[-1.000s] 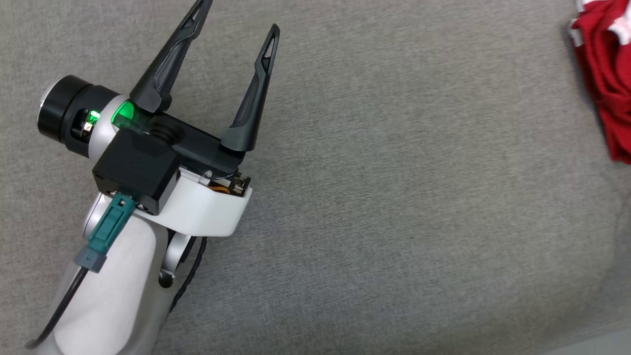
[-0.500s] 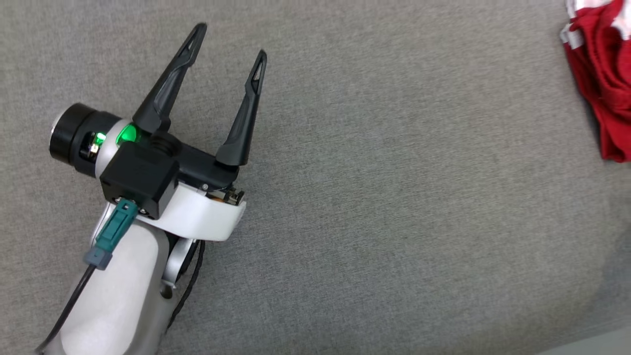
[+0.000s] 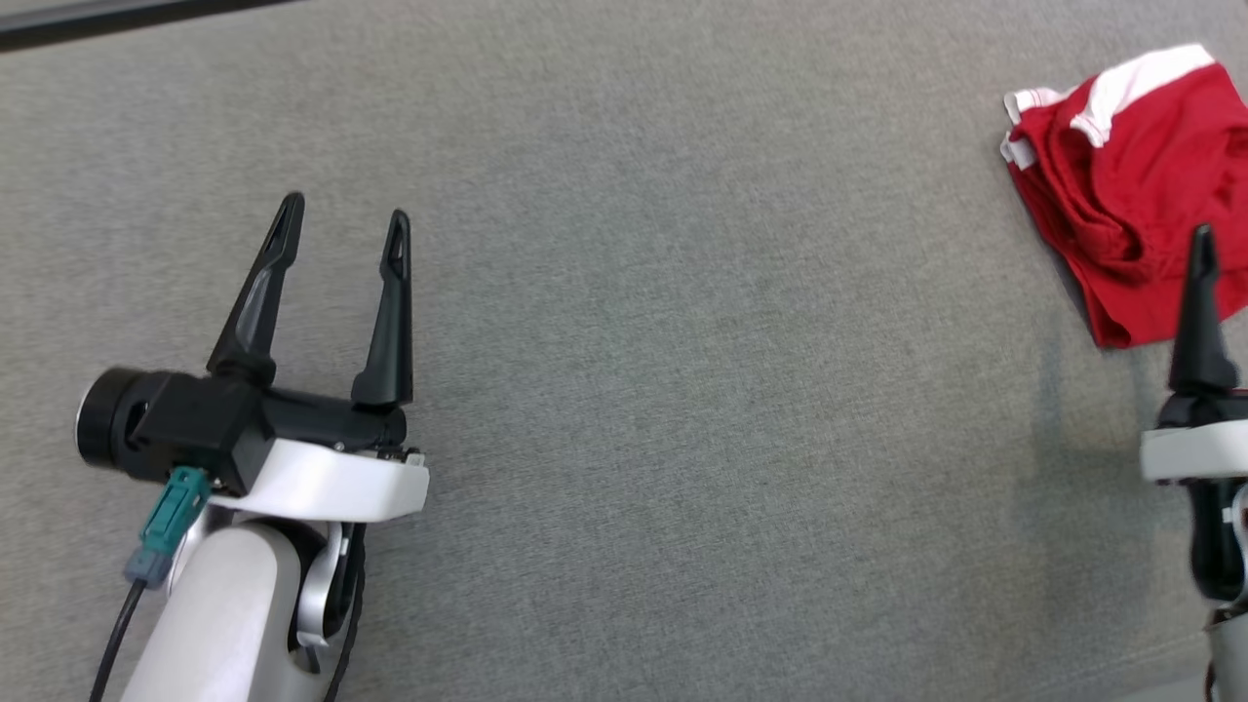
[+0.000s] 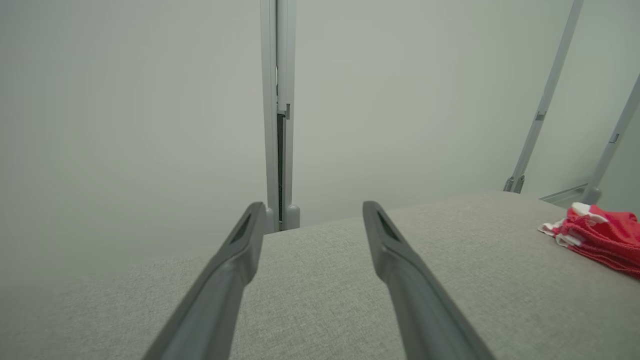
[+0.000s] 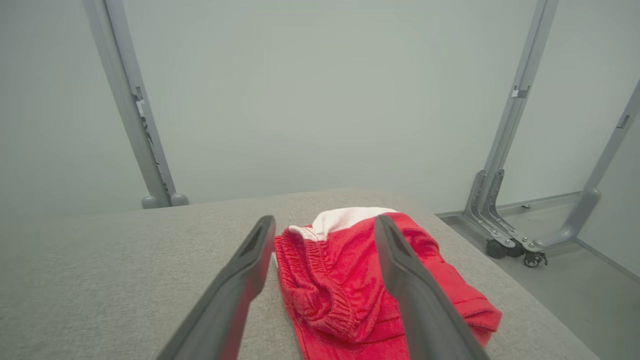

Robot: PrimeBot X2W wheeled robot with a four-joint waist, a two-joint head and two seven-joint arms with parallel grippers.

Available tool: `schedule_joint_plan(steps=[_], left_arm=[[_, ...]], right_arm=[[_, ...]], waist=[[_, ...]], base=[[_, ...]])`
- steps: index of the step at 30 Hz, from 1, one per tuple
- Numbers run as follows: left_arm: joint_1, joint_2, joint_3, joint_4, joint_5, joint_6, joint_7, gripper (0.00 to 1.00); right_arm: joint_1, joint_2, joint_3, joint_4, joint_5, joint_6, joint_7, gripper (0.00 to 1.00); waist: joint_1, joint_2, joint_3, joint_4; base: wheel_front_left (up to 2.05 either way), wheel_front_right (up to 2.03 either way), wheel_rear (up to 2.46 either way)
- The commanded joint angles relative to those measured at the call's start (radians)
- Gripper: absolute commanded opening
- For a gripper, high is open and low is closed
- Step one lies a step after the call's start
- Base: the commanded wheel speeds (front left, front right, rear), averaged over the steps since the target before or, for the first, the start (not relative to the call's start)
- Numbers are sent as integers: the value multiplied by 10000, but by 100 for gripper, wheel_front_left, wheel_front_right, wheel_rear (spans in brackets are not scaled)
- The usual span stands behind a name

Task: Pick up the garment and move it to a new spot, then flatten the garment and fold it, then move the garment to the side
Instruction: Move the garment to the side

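Gray tabletop (image 3: 682, 390): far edge at top left, open room across the middle. Red shorts (image 3: 1121, 185) bunched at far right. Right gripper (image 5: 324, 222) at their near edge, jaws wide, empty. Left gripper (image 3: 344, 209) well apart, jaws wide.

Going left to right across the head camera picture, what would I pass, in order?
left gripper → bare stretch of the grey fabric surface → red and white garment
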Motion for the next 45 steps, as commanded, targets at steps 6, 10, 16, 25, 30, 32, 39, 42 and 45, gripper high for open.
schedule_joint_plan(steps=[6,10,16,25,30,32,39,42,45], left_arm=[[772,-242,338,350,-437,342,-396,100],[1210,-275,497,638,-537,488,-550,100],[1778,-262,572,937,-686,520,-664,100],[2727,-149,594,1190,-828,530,-666,100],[3190,-79,568,1279,-876,597,-638,100],[3348,-58,541,1288,-882,605,-627,100],[3721,66,507,1281,-899,670,-554,100],[3807,115,495,1242,-901,683,-522,100],[3866,159,485,1217,-913,687,-490,100]], right_arm=[[779,385,678,-1193,-717,-21,-14,100],[1193,508,856,-1571,-872,-21,274,100],[1887,640,824,-1951,-1091,-21,718,100],[3189,964,668,-2728,-1266,-21,1392,100],[3832,1024,626,-3083,-1345,-21,1692,100],[4073,1048,611,-3220,-1369,-21,1811,100],[4672,1103,571,-3622,-1387,-21,2142,100],[4807,1118,542,-3737,-1383,-21,2231,100],[4881,1113,537,-3827,-1393,-20,2282,100]], waist=[[0,0,-903,960],[0,0,-1328,1503],[0,0,-1924,2006],[0,0,-2952,2233],[0,0,-3457,2251],[0,0,-3639,2261],[0,0,-4121,2219],[0,0,-4213,2188],[0,0,-4255,2153]], base=[[0,0,0],[0,0,0],[0,0,0],[0,0,0],[0,0,0],[0,0,0],[0,0,0],[0,0,0],[0,0,0]])
